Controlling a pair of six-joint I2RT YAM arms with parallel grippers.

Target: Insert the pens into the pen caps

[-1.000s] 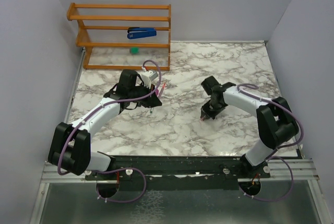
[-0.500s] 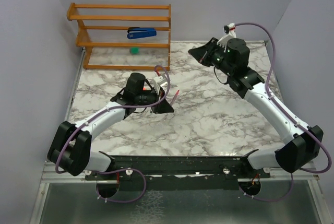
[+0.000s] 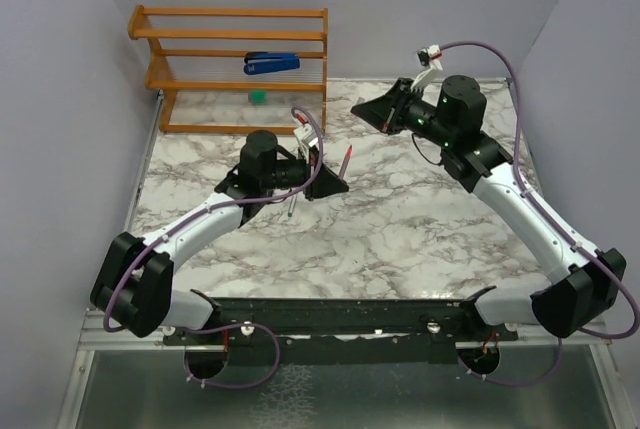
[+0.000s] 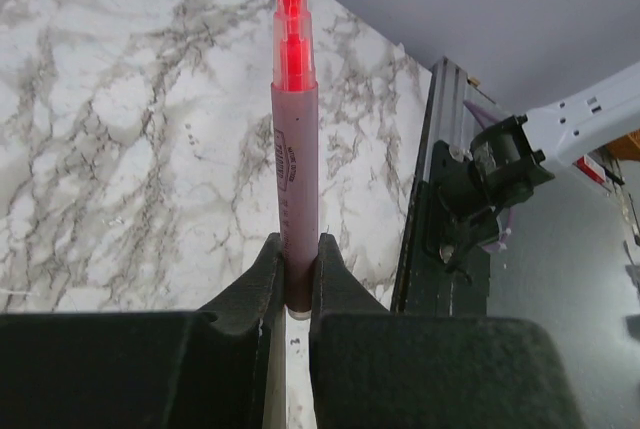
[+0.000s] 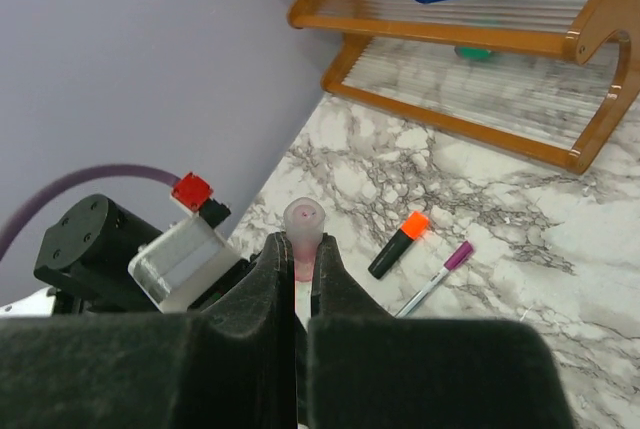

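The left gripper (image 4: 292, 274) clenches the pink pen (image 4: 294, 129), tip outward, facing the pink cap (image 5: 303, 224) pinched open-end-out in the right gripper (image 5: 298, 259), ready for mating.

Pale lavender walls (image 3: 60, 99) closed in on three sides of a white marble-patterned tabletop (image 3: 400, 239) veined in grey. A wooden rack (image 3: 235, 69) stood at the far-left corner against the back wall. Along the near edge ran a black metal rail (image 3: 350, 314), and below it lay a dull metal floor panel (image 3: 330, 394). Lighting was even and soft.
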